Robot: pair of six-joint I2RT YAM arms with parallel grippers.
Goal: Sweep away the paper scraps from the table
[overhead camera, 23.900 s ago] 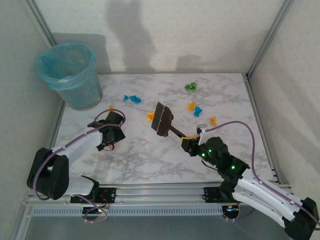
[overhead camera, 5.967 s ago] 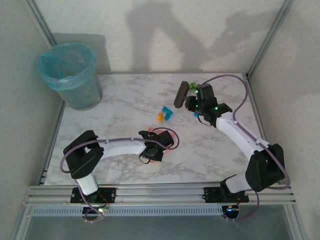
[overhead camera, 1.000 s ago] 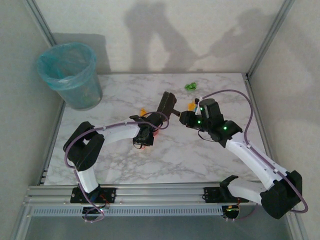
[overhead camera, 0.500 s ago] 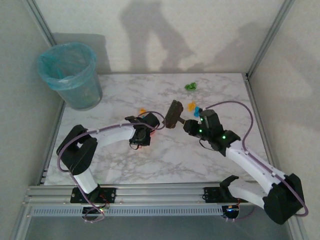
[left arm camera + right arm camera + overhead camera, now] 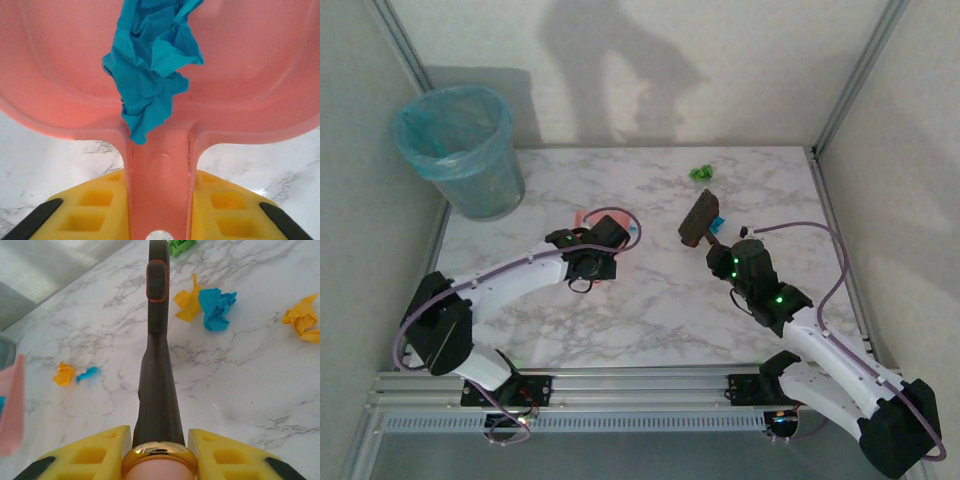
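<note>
Since the loose paper scraps [image 5: 216, 307] lie just to the right of the brush [image 5: 156, 355] while the pink dustpan [image 5: 250, 65] sits well to its left, the coming stroke, as I judge it, must run leftward across the bench [image 5: 650, 300]. From the right wrist, an orange wad and a cyan one touch each other beside the brush's far end. Another orange wad lies further right, and a green one sits at the far edge. A small orange and cyan pair lies on the left, between brush and dustpan. The brush's long axis runs away from the right pincer [image 5: 157, 452] toward the far side, leaning slightly left in the overhead view. The right arm is the nearer one to these scraps. Its yellow fingers [image 5: 85, 457] are clamped on the brush handle, one on each side. The left pincer [image 5: 159, 210] is closed likewise on the dustpan's handle, and a cyan wad [image 5: 150, 60] already rests in the pan, trailing onto the handle's root. Whether the pan's lip touches the bench I cannot tell.
</note>
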